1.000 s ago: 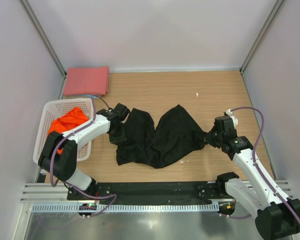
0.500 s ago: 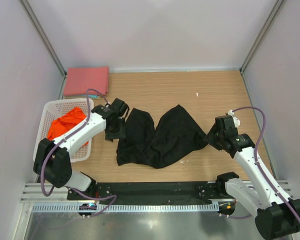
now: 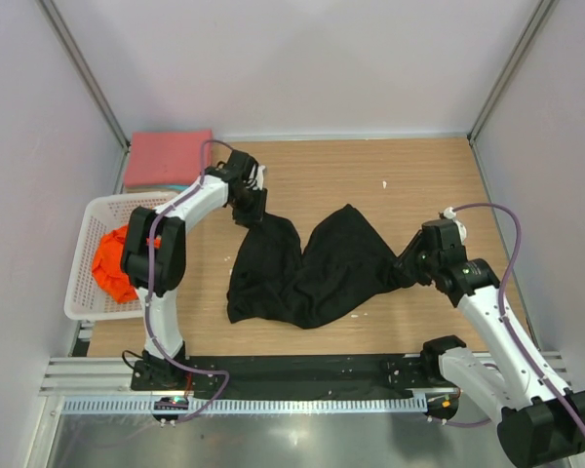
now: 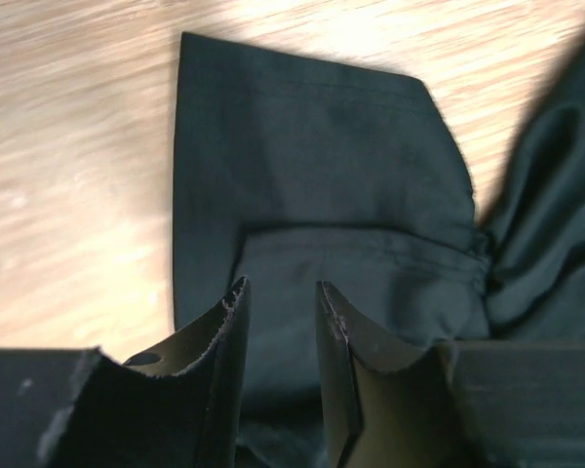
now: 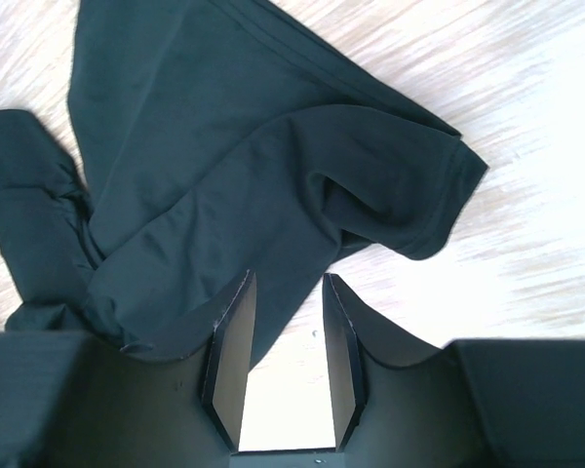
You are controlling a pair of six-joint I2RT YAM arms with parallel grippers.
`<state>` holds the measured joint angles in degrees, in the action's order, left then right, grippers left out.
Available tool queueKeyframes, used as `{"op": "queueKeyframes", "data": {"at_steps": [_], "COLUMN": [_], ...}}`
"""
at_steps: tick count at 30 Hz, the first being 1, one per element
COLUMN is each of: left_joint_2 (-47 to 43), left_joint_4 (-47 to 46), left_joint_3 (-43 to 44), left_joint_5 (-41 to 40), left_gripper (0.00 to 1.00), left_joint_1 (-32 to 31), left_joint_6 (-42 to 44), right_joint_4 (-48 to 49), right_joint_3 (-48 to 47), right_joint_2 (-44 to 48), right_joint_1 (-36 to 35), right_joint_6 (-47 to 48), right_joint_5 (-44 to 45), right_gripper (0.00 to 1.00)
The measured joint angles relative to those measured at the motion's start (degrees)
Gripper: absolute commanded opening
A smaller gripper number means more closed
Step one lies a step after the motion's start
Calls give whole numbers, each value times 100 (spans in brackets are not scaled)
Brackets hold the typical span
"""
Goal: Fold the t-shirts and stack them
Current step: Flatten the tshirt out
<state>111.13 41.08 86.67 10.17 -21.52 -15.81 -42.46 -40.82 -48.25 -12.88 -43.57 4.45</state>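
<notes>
Pincer, left (image 4: 281, 285): you now have it off the side edge of the black t-shirt (image 3: 312, 268); sleeve lies just beneath and ahead, jaws narrowly parted, nothing grasped. Pincer, right (image 5: 288, 278): parted likewise, shirt just ahead. Spreading, then folding, awaits you.

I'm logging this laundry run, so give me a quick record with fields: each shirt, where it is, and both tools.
black cloth t-shirt: crumpled, unfolded, on wooden table
pinkish-red cloth t-shirt: folded, far left corner
bright orange cloth t-shirt: bunched in white plastic mesh basket
left tool: open, over black shirt's sleeve
right tool: open, at black shirt's right edge
</notes>
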Motion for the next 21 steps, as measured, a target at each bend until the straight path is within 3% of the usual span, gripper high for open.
{"op": "queueKeyframes", "data": {"at_steps": [10, 21], "left_joint_2": [673, 885], "left_joint_4": [-227, -326], "left_joint_3": [199, 199], "left_joint_5": [791, 1019], "left_gripper": [33, 29], "left_joint_1": [354, 323], "left_joint_6": [415, 562], "right_joint_4": [247, 426], "right_joint_3": [0, 0], "right_joint_2": [-341, -466], "right_joint_1": [0, 0], "right_joint_6": [57, 125], "right_joint_5": [-136, -186], "right_gripper": [39, 38]}}
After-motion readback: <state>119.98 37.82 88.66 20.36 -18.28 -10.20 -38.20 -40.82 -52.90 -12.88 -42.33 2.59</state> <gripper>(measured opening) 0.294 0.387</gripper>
